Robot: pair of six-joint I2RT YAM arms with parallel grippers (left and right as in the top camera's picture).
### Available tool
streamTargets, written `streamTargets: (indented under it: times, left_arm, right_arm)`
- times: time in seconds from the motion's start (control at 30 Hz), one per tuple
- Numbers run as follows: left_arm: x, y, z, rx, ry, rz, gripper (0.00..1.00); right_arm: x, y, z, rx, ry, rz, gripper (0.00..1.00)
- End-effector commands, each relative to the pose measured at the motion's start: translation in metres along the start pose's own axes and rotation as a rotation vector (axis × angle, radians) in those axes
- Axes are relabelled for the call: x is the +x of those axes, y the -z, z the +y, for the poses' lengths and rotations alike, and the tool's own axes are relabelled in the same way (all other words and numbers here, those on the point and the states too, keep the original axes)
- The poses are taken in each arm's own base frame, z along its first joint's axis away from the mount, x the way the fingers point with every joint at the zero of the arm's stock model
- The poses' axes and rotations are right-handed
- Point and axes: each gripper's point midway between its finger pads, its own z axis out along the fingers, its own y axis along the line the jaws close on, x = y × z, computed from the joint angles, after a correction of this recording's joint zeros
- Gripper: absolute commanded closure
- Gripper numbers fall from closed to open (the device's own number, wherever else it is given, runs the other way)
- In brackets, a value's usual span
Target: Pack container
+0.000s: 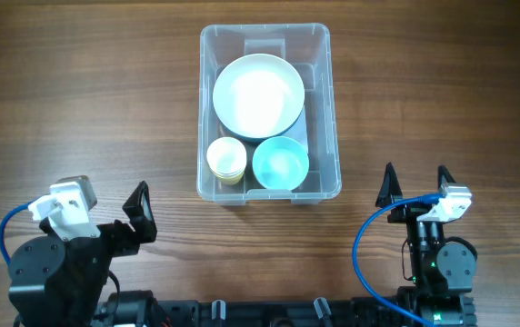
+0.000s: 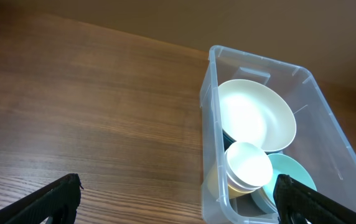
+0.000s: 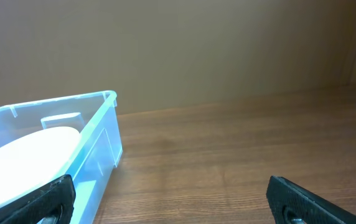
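Note:
The clear plastic container [image 1: 325, 109] stands at the middle back of the wooden table. Inside it lie a large white bowl [image 1: 258, 94], a stack of cream cups [image 1: 226, 159] and a light blue bowl [image 1: 281, 163]. It also shows in the left wrist view [image 2: 210, 124] and the right wrist view [image 3: 97, 134]. My left gripper [image 1: 124, 213] is open and empty at the front left, apart from the container. My right gripper [image 1: 416, 186] is open and empty at the front right, beside the container's near right corner.
Bare wooden table [image 1: 87, 100] lies left and right of the container. The arm bases stand along the front edge.

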Motion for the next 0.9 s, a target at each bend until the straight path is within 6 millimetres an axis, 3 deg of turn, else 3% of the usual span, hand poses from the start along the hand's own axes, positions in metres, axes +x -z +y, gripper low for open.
streamTargets:
  times: [0.0,0.43,0.67,0.77,0.87]
  left_arm:
    - [0.001,0.0,-0.001,0.006,-0.017,-0.001,0.0]
    - [0.001,0.0,-0.001,0.006,-0.017,0.0,0.0]
    - [0.036,0.015,0.018,-0.065,0.004,0.015,0.0]
    - [0.06,-0.008,0.029,-0.068,0.003,-0.044,0.0]
    - [0.061,-0.034,0.03,-0.027,-0.012,-0.17,0.0]
  right_arm:
    - [-0.003,0.001,0.003,-0.017,0.005,-0.014,0.0]
    - [-0.003,0.001,0.003,-0.017,0.005,-0.014,0.0]
    - [-0.003,0.001,0.003,-0.017,0.005,-0.014,0.0]
    - [-0.003,0.001,0.003,-0.017,0.005,-0.014,0.0]
    - [-0.003,0.001,0.003,-0.017,0.005,-0.014,0.0]
